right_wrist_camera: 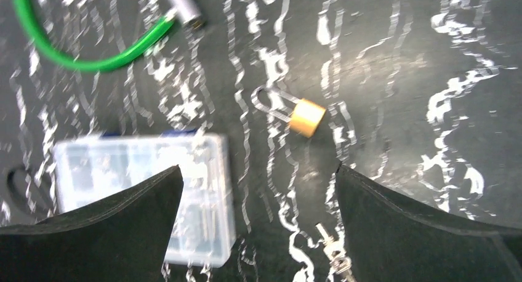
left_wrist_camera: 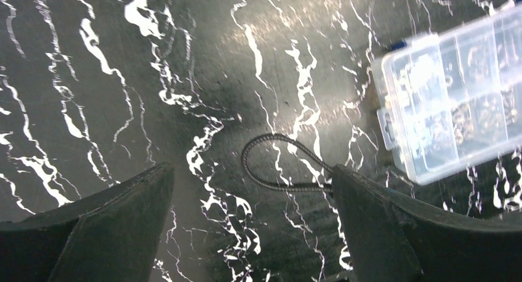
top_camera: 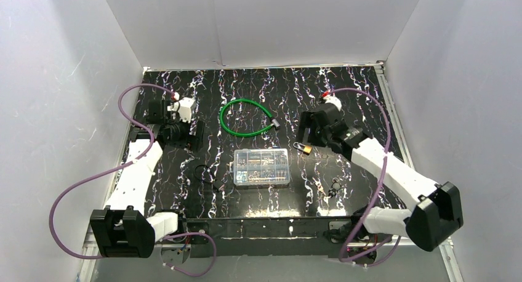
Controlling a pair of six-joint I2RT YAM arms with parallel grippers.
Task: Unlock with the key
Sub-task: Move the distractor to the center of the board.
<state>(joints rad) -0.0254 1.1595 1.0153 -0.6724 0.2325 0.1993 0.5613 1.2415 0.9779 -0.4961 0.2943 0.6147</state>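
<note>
Padlock (right_wrist_camera: 306, 117): brass body, steel shackle. It lies flat on the desk (top_camera: 369, 97), to the right of the box (top_camera: 261, 167) and apart from it. In the right wrist view it sits ahead of the open fingers, roughly midway between them, with the shackle pointing towards the box. The shackle looks shut, though motion blur makes that uncertain.

Keys (top_camera: 335, 186): a small bunch on the desk, nearer the arm bases than the padlock, right of the box, touching neither. In the right wrist view they show at the bottom edge, just beside the right-hand finger, too blurred for detail.

Right end effector (top_camera: 306, 131): jaws spread wide, holding nothing, hanging over the desk near the padlock.

Left end effector (top_camera: 183, 134): jaws spread wide, holding nothing, over the left part of the desk, well apart from padlock and keys.

Box: clear plastic, lid shut, divided into compartments with small parts, at mid-desk.

Cable (top_camera: 246, 119): green, curved into an open loop with a metal end cap, lying beyond the box.

Cord (left_wrist_camera: 277, 165): thin black loop on the desk left of the box; in the left wrist view one end passes behind the right-hand finger.

Desk: black with white marbled streaks, white walls on three sides.
</note>
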